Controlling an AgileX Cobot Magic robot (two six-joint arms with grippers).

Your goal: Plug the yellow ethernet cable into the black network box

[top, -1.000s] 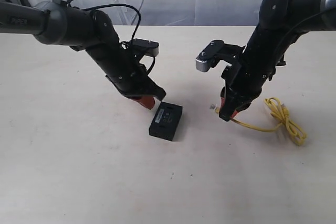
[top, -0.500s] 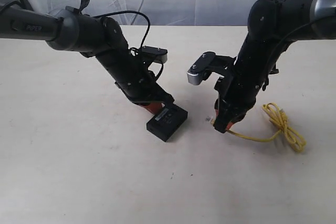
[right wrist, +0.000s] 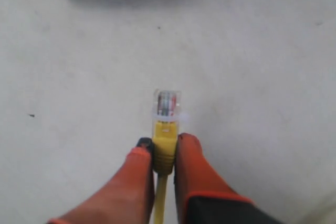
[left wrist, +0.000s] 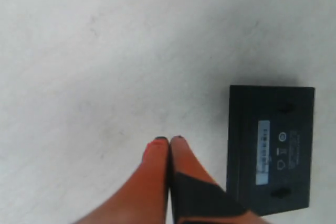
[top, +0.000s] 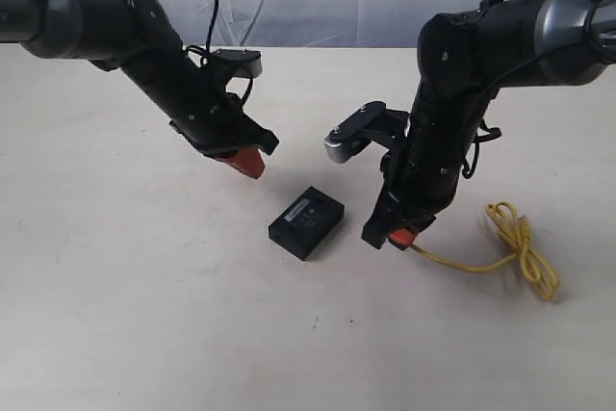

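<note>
Two things have changed within the last second. The left gripper [top: 248, 163], which had been down against the small, flat, matte black network box [top: 308, 222], has lifted off and drawn back to about 11 o'clock of it, well apart. The box itself has turned on the pale cream table [top: 144, 286] and now lies free with its white label up. The left gripper's orange fingers [left wrist: 157, 153] are pressed together with nothing between them.

The right gripper [top: 399, 236] has meanwhile travelled in from the side and now hangs low at about 3 o'clock of the box, near it but not touching. Its fingers are clamped on the yellow boot of the thin, bright yellow ethernet cable [top: 520, 247], just behind the clear plastic plug [right wrist: 167, 103], which juts out free in front. The rest of the cord trails away to a looped bundle at roughly 4 o'clock of that gripper.

This looks like the approach to insertion: the box has been set and released, and the plug is being carried toward its side. With nothing holding the box, a push from the plug may slide it rather than seat the connector. No port can be made out from here.
</note>
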